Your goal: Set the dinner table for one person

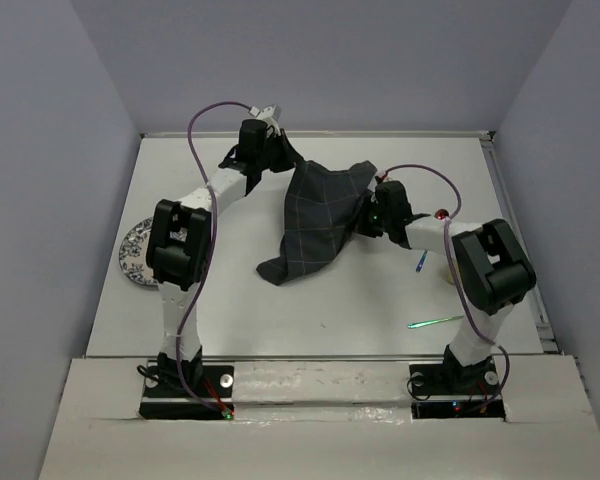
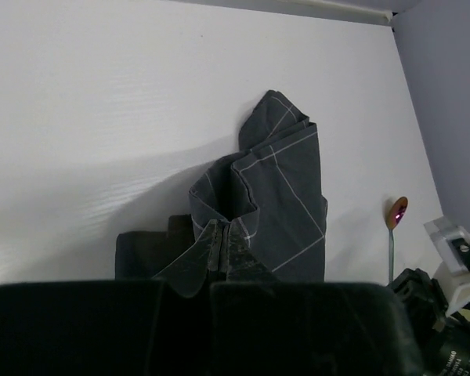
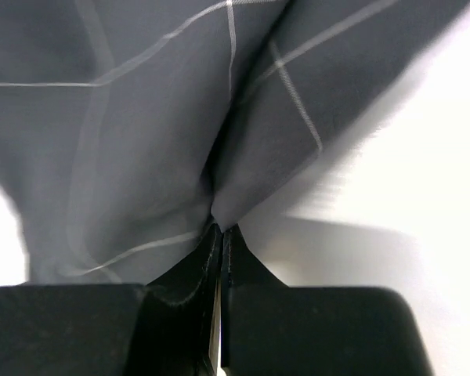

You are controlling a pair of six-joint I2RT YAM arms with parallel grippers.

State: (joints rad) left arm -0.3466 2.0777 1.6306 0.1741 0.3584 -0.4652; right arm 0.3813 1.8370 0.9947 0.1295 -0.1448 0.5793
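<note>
1. Placemat (image 1: 315, 215) hung bunched over the middle of the dinner table (image 1: 280, 310), its long axis slanting from far right to near left.
2. We had the left gripper (image 2: 223, 235) clamped shut on its far-left corner and the right gripper (image 3: 221, 231) shut on its right edge.
3. The right gripper was nearer; we judged pulling apart came next.

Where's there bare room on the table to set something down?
Bare: the near strip of table between the cloth and the arm bases, running from the plate to the green utensil; also the far right corner. Crowded: the middle, under the cloth, and the right side around the blue utensil.
</note>
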